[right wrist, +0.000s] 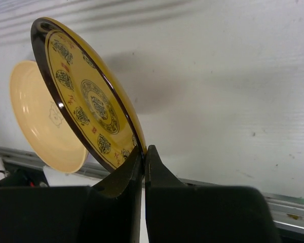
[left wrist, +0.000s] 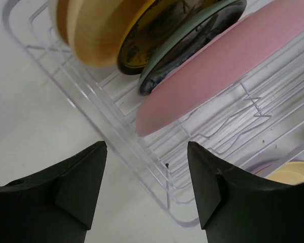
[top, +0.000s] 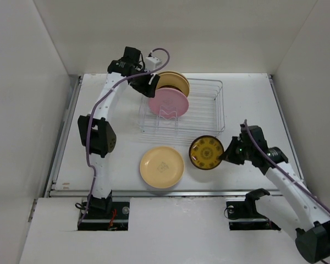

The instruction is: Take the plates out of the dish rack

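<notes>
Showing the white counter (top: 247,93) from above, the overhead view places the dish rack (top: 203,110) at its far middle, a silver wire frame whose right half holds only bare dividers. The left arm (top: 107,104) curves up the left side to the rack's far left corner. The right arm (top: 286,176) reaches in from the near right.

Five plates stand on edge at the rack's left end, leaning closely together. The pink plate (top: 168,103) is the nearest of them and the two yellow-orange plates are the farthest. The left wrist view shows the same row: two yellow-orange plates (left wrist: 96,30), dark gold-patterned plate (left wrist: 152,30), teal-rimmed plate (left wrist: 192,45), then pink plate (left wrist: 218,76), all above the rack's wires (left wrist: 157,167).

A cream plate (top: 161,166) lies flat on the counter in front of the rack. Just to its right is the smaller brown-gold plate (top: 206,152), face up. In the right wrist view this brown-gold plate (right wrist: 86,101) partly covers the cream plate (right wrist: 40,116) behind it; whether its underside touches the counter cannot be told.

The right hand (top: 225,154) is closed on the right rim of the brown-gold plate, and the two fingers pinch its edge between them (right wrist: 143,152). The left hand (top: 151,82) hangs over the rack's left side beside the standing plates. Its fingers are spread wide and hold nothing (left wrist: 147,147).
</notes>
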You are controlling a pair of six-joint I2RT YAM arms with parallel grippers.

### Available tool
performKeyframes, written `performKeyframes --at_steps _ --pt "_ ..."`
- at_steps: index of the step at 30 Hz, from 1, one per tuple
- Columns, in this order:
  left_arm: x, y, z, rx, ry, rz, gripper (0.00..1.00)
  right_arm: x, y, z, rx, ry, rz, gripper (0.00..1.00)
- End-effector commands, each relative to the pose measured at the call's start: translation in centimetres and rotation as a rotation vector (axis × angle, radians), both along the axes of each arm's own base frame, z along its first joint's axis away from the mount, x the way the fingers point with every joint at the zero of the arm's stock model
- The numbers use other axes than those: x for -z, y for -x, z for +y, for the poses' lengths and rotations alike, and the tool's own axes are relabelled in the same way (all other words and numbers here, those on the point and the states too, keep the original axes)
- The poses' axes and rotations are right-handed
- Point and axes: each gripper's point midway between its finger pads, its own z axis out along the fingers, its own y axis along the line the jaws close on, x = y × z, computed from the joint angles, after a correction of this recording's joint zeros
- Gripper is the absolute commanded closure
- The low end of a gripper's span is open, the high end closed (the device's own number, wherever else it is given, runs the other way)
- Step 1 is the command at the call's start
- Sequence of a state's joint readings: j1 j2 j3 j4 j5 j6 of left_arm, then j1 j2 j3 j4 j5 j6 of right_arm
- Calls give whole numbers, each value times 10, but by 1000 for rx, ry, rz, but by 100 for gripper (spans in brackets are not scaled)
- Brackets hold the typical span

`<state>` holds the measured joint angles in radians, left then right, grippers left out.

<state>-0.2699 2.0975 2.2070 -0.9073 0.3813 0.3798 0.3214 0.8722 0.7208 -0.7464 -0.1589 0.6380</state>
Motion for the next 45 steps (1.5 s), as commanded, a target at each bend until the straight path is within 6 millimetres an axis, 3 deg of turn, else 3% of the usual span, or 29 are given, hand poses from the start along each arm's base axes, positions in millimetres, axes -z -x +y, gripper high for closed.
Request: performKeyframes --at_steps 1,3,8,11,12,13,14,25,30,33,41,45 --pt "-3 -3 -15 103 5 -41 39 13 16 7 57 -94 71 100" --pt "5 -3 -20 112 2 -25 39 33 22 7 85 -101 112 100" --pt "31 -13 -26 80 -30 1 41 50 10 1 147 -79 113 100" --pt "34 -18 -29 60 -36 -7 62 51 2 -5 175 -46 95 100" --pt "34 -20 -29 45 -37 -14 73 51 1 -6 189 -43 94 99" --pt "35 -23 -23 6 -61 -15 94 52 0 -6 190 -42 97 99" --pt "26 -23 -20 -22 -62 -28 100 56 1 -9 197 -29 101 99" --pt "-23 -9 -15 -16 -23 -155 100 68 4 -14 194 14 131 99" --pt "-21 -13 -21 -53 25 -156 100 71 1 -15 202 27 135 53" --pt "-40 -11 -20 -92 58 -179 100 67 -5 -17 202 42 116 38" --pt "-42 -6 -13 -113 50 -217 100 52 -12 -15 195 26 63 22" --pt "-50 -5 -17 -98 73 -234 96 41 -17 -10 176 1 28 5"
